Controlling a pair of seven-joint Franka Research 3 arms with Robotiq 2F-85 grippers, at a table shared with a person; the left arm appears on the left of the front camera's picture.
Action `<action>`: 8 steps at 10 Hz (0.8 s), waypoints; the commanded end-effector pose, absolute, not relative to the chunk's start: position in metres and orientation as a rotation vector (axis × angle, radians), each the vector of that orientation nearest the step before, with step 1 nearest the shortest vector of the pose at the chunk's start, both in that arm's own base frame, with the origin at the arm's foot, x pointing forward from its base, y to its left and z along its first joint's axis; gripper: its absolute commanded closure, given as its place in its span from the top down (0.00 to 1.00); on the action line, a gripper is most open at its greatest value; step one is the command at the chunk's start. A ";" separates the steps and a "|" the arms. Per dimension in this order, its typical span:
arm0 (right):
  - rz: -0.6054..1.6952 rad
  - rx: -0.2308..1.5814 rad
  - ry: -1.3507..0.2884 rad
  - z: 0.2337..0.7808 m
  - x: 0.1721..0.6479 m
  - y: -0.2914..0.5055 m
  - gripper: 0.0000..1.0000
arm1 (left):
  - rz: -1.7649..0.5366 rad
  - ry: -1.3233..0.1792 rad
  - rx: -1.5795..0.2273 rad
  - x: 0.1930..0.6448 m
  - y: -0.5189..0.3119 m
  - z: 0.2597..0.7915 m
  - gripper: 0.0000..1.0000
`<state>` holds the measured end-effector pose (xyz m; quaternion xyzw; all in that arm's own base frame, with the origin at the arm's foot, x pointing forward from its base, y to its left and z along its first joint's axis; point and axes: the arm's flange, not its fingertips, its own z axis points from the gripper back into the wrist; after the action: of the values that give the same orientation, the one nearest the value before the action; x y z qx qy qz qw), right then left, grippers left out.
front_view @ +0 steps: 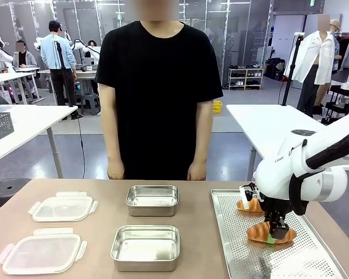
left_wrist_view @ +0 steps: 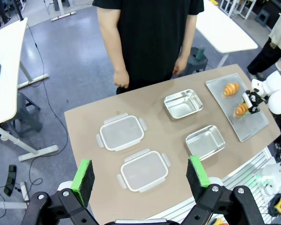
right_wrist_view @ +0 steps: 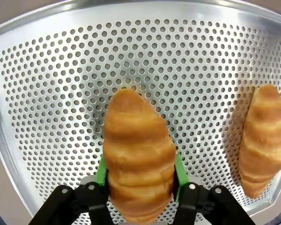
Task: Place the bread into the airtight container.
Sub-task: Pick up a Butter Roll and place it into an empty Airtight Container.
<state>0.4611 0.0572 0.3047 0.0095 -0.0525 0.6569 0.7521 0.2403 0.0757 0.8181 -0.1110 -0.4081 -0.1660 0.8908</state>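
Clamping the bread (right_wrist_view: 139,154) across its middle, your right jaws are closed on it, green pads (right_wrist_view: 101,172) pressed against both flanks. The bread is a croissant over the perforated tray (front_view: 235,250) at the right end of the surface (front_view: 104,195); you cannot tell whether it rests on the metal or hangs just above it. A second croissant (front_view: 249,204) lies loose on the same tray, near the held one, toward the far edge, not touching it. Your left jaws are wide apart with nothing between them, high above the surface and looking down on the whole layout from the near-left side. Two steel containers stand mid-surface, both open and with nothing inside: the near container (front_view: 145,265) and the far container (front_view: 152,210), apart from each other and apart from the tray. Two clear lids (front_view: 63,208) lie flat at the left, one behind the other, each beside a container but not touching it. The person (front_view: 160,87) stands at the far edge, hands (front_view: 115,170) down at the sides, off the surface.
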 end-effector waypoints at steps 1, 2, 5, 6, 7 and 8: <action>1.437 -0.005 -0.122 0.335 0.458 0.063 0.60 | -0.350 -0.852 -0.233 0.239 0.075 0.821 1.00; 1.437 -0.038 -0.139 0.367 0.448 0.075 0.60 | -0.350 -0.852 -0.233 0.239 0.075 0.821 1.00; 1.459 -0.125 -0.168 0.443 0.418 0.126 0.60 | -0.350 -0.852 -0.233 0.239 0.075 0.821 1.00; 1.427 -0.166 -0.169 0.462 0.409 0.145 0.60 | -0.350 -0.852 -0.233 0.239 0.075 0.821 1.00; 1.427 -0.188 -0.192 0.479 0.398 0.162 0.60 | -0.350 -0.852 -0.233 0.239 0.075 0.821 1.00; 1.430 -0.187 -0.208 0.491 0.390 0.182 0.60 | -0.350 -0.852 -0.233 0.239 0.075 0.821 1.00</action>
<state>0.3902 0.1700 0.4897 -0.0787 -0.1016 0.6627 0.7378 0.2403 0.0756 0.8181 -0.1110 -0.4081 -0.1660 0.8908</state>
